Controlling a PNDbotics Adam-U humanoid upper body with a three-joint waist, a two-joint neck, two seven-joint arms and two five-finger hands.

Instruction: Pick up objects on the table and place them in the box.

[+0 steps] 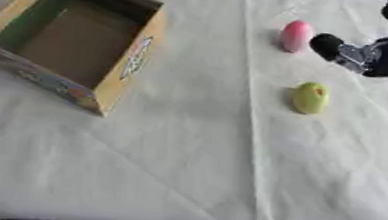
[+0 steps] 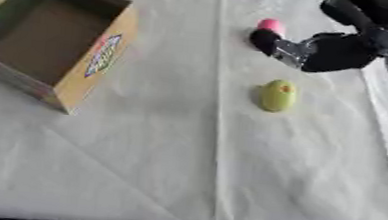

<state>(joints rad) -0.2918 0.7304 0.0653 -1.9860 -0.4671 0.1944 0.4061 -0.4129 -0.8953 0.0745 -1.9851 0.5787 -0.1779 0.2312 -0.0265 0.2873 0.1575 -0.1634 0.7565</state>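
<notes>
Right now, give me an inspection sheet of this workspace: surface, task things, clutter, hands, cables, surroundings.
Surface: table under a creased white cloth.
Task things: open cardboard box at far left, nothing seen inside; pink object far right; green object nearer, apart from it.
Clutter: nothing seen.
Hands: right robot hand high above the table, holding nothing, fingers unclear; left not in view.
Cables: nothing seen.
Surroundings: dark strip along the near table edge.
</notes>
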